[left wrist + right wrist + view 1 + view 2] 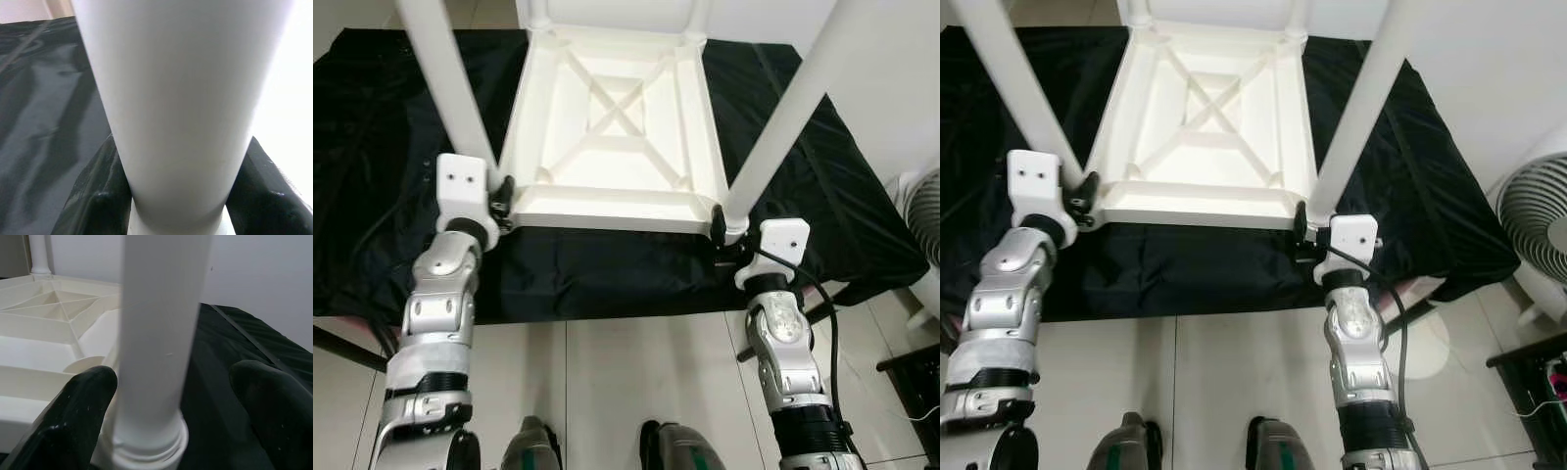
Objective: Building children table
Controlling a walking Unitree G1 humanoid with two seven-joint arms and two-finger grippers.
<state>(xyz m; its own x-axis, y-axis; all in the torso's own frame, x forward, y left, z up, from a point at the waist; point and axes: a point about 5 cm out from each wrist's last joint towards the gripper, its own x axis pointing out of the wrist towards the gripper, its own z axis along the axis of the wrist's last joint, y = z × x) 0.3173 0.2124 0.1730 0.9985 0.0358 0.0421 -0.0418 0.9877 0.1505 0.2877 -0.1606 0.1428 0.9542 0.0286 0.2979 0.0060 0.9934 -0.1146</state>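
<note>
Two near legs, one per gripper: upturned white plastic kids' table (607,127) lies on black-draped counter (607,269). Left gripper (501,201) clamps near-left white leg (445,83) at base; right gripper (717,227) straddles near-right white leg (788,108), prob. not touching. Legs' long axes rise toward camera.

Far edge of the upturned table top (607,108) inside the frame. Upper lengths of both near legs (445,83) (1356,108) cut off. Black cloth (862,225) hiding whatever carries it. Fan (1538,230) half out of frame.
</note>
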